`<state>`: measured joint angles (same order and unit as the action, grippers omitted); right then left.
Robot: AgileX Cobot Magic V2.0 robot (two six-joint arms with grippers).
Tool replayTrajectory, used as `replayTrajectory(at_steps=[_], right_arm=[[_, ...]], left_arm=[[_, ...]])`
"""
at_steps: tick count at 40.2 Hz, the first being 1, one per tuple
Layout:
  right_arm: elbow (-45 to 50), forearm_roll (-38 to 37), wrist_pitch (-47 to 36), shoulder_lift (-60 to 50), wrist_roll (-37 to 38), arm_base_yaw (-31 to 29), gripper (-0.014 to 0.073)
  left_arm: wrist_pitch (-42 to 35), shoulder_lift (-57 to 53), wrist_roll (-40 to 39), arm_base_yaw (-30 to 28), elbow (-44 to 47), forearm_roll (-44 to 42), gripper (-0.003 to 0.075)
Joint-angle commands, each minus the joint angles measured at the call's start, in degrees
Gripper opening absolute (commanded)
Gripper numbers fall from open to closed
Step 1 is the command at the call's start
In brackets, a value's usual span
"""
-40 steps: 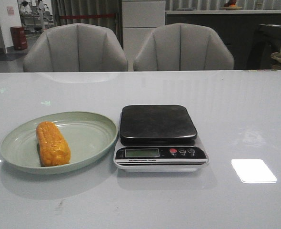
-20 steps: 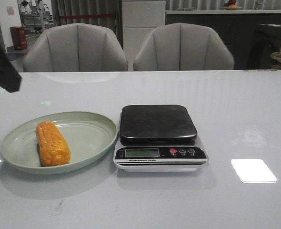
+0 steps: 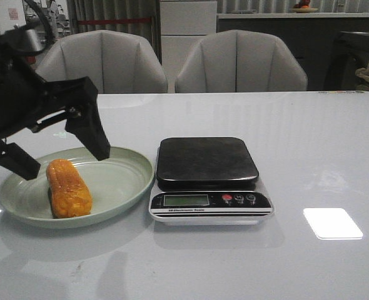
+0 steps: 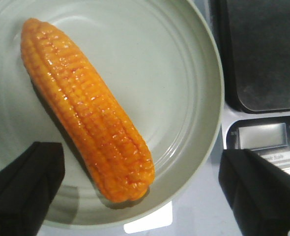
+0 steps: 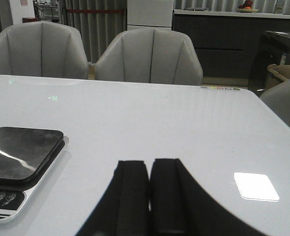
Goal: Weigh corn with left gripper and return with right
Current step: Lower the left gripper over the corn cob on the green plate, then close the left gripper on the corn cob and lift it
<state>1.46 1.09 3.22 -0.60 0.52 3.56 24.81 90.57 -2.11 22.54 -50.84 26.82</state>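
Pickup step: the left gripper (image 3: 62, 152) hovers wide open over the corn (image 3: 69, 187) on the pale-green plate (image 3: 125, 181), needing descent to straddle it.

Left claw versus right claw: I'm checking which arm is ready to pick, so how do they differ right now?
The left claw is spread wide open; the right claw has its fingers pressed together. The left claw hangs over the plate, straddling the corn; the right claw faces bare table beside the scale. Both are black and hold nothing.
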Motion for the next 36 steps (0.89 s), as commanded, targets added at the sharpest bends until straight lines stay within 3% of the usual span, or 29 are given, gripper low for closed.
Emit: replayTrajectory(at_steps=[1, 12, 15, 21, 24, 36], right_arm=[[0.3, -0.5, -4.6, -1.1, -0.1, -0.3, 0.0157], [0.3, -0.5, -4.6, -1.1, -0.1, -0.3, 0.0157], [0.3, -0.5, -4.6, -1.1, -0.1, -0.3, 0.0157], [0.3, -0.5, -4.6, -1.1, -0.1, -0.3, 0.0157], [0.3, -0.5, -4.6, -1.1, -0.1, -0.3, 0.0157], [0.3, -0.5, -4.6, -1.1, -0.1, -0.3, 0.0157]], left_arm=[[-2.0, 0.6, -1.7, 0.4, -2.5, 1.7, 0.0690], [-1.4, 7.6, -3.2, 0.4, -4.2, 1.7, 0.0675], [-0.6, 8.8, -3.2, 0.4, -5.5, 1.7, 0.0583], [1.6, 9.0, -2.9, 0.4, -9.4, 1.6, 0.0244], [3.2, 8.8, -2.6, 0.7, -12.4, 1.5, 0.0111], [3.3, 8.7, -2.6, 7.2, -22.4, 0.2, 0.0122]])
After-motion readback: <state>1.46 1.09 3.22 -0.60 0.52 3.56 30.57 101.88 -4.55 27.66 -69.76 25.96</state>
